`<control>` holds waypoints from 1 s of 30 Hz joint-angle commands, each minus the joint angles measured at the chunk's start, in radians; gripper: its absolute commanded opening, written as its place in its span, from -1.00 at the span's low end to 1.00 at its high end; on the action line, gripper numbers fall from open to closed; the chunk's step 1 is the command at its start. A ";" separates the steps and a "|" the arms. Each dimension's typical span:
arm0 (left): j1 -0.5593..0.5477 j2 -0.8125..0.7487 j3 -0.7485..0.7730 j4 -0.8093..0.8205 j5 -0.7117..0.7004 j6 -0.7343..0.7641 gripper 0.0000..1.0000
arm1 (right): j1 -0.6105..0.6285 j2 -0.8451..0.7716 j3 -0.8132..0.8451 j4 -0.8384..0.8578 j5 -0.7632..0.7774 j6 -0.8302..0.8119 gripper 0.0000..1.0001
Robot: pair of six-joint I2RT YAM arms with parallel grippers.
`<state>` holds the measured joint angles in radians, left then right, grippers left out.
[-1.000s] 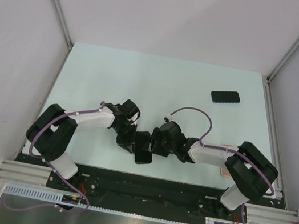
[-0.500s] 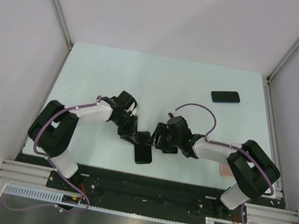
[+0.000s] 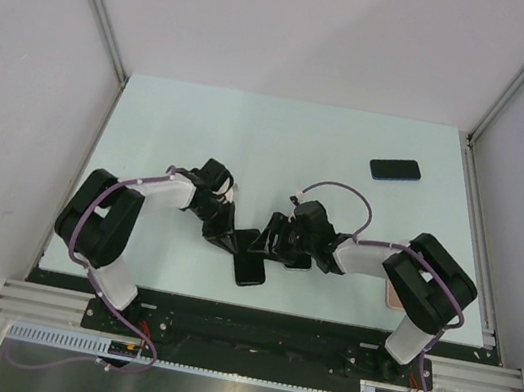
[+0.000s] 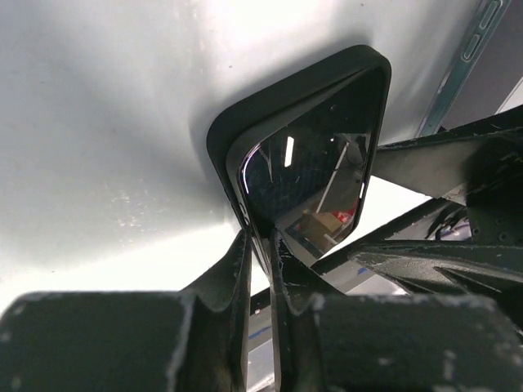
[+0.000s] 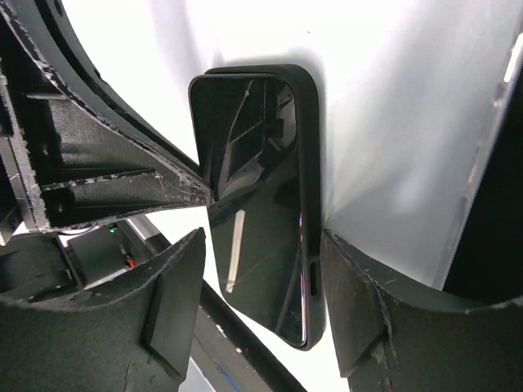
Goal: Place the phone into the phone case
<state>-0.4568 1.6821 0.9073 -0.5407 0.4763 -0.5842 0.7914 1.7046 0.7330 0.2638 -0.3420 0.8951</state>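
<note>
Left gripper (image 4: 260,245) pinches a glossy black phone (image 4: 315,175) in its matte, round-cornered case (image 4: 237,122). Right gripper (image 5: 261,245) straddles it, jaws spread.

The top view looks down over the whole tabletop (image 3: 280,149); both wrist views sit close, sharing the phone (image 4: 319,163).
</note>
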 commanded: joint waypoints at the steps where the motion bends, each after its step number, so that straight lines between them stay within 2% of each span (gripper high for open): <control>1: 0.027 0.019 -0.033 0.053 0.056 0.035 -0.75 | 0.014 0.050 0.000 0.216 -0.129 0.071 0.24; 5: 0.036 0.007 -0.045 0.077 0.123 0.031 -0.82 | 0.002 0.081 -0.003 0.339 -0.237 0.117 0.24; 9: 0.038 0.007 -0.070 0.120 0.179 0.018 -0.86 | 0.000 0.092 -0.003 0.455 -0.278 0.168 0.23; 20: 0.067 -0.002 -0.110 0.151 0.209 0.026 -0.85 | -0.007 0.098 -0.038 0.494 -0.285 0.199 0.15; 24: 0.073 0.007 -0.117 0.174 0.249 0.029 -0.84 | -0.015 0.115 -0.056 0.537 -0.299 0.209 -0.12; 30: 0.073 -0.010 -0.148 0.189 0.237 0.024 -0.84 | -0.017 0.136 -0.073 0.589 -0.304 0.238 -0.36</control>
<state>-0.3546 1.6733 0.7959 -0.4137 0.6708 -0.5667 0.7498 1.8462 0.6468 0.6525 -0.5674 1.0760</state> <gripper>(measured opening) 0.085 0.371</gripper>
